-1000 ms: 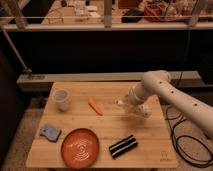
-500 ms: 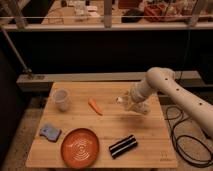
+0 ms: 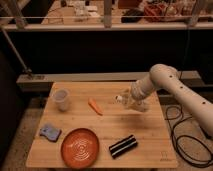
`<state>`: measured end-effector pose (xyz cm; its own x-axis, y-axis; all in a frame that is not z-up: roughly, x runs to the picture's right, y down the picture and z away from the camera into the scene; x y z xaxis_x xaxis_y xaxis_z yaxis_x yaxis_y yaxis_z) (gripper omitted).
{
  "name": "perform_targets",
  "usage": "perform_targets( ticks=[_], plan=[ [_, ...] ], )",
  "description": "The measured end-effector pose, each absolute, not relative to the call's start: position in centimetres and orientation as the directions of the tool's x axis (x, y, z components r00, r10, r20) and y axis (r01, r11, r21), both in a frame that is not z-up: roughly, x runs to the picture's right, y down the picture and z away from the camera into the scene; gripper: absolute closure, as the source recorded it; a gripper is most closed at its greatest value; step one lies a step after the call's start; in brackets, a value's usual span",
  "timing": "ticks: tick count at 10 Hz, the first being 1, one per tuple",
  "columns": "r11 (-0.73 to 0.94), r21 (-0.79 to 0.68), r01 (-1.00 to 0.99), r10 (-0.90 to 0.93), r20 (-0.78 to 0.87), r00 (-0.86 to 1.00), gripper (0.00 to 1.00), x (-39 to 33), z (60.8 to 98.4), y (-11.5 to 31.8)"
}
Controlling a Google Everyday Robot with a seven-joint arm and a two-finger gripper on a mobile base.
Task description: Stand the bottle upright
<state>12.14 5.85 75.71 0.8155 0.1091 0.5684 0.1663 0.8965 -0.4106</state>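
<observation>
Camera view from my remote station: the gripper sits over the right-centre of the wooden table, at the end of the white arm that reaches in from the right. Its fingers look closed around the bottle, a small whitish one. As far as I can make out, the bottle lies roughly sideways in the grip, its white cap pointing left toward the carrot. It is lifted clear of the tabletop.

The carrot lies near the middle of the table, a little left of the bottle. A translucent cup stands upright at the far left. In front of it a blue sponge rests near the left edge. An orange plate is beside the sponge, and a black-and-white striped block lies just right of the plate. A black cable loops on the floor to the right.
</observation>
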Motion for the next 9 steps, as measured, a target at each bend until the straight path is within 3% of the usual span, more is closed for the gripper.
perform_targets(
  ticks=[9],
  plan=[
    [0.906, -0.361, 0.219, 0.086, 0.666, 0.741, 0.95, 10.9, 72.7, 4.1]
  ],
)
